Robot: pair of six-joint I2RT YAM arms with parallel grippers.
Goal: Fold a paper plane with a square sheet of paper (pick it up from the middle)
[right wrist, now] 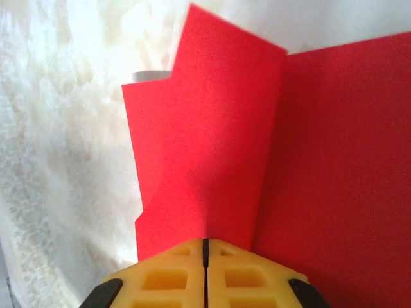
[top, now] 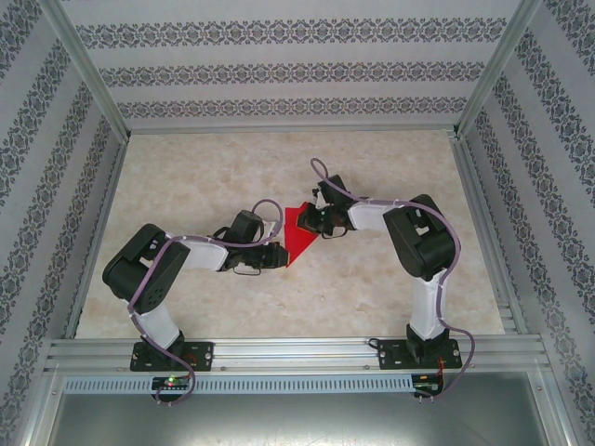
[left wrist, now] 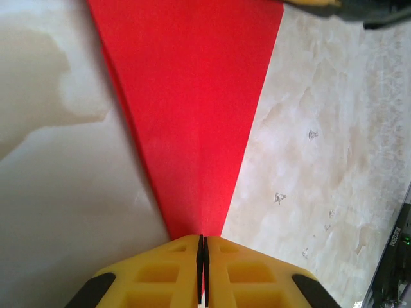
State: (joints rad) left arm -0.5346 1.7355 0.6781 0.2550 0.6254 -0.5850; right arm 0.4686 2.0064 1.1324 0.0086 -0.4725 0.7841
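A dark part (left wrist: 399, 240) at the right edge of the left wrist view carries small white print, too small to read. The folded red paper (top: 299, 232) is plain on every face that shows.

The left arm (top: 149, 274) rises from its base, bends at a raised elbow and reaches forward and inward, low over the marbled table (top: 372, 297). The right arm (top: 423, 242) mirrors it, its forearm angled to the left towards the middle.

The left gripper (top: 279, 255) has its yellow fingers (left wrist: 167, 269) pressed together on the narrow tip of the paper (left wrist: 192, 96). The right gripper (top: 321, 223) is likewise closed, its fingers (right wrist: 167, 273) pinching the wide end, where one folded layer (right wrist: 205, 160) overlaps a broader one.

The paper sits mid-table between the two grippers, tapered like a wedge. Its long axis runs roughly near to far, leaning slightly to the right. The point faces the near edge, into the left gripper, and the broad end lies farther away by the right gripper. Whether it touches the table I cannot tell.
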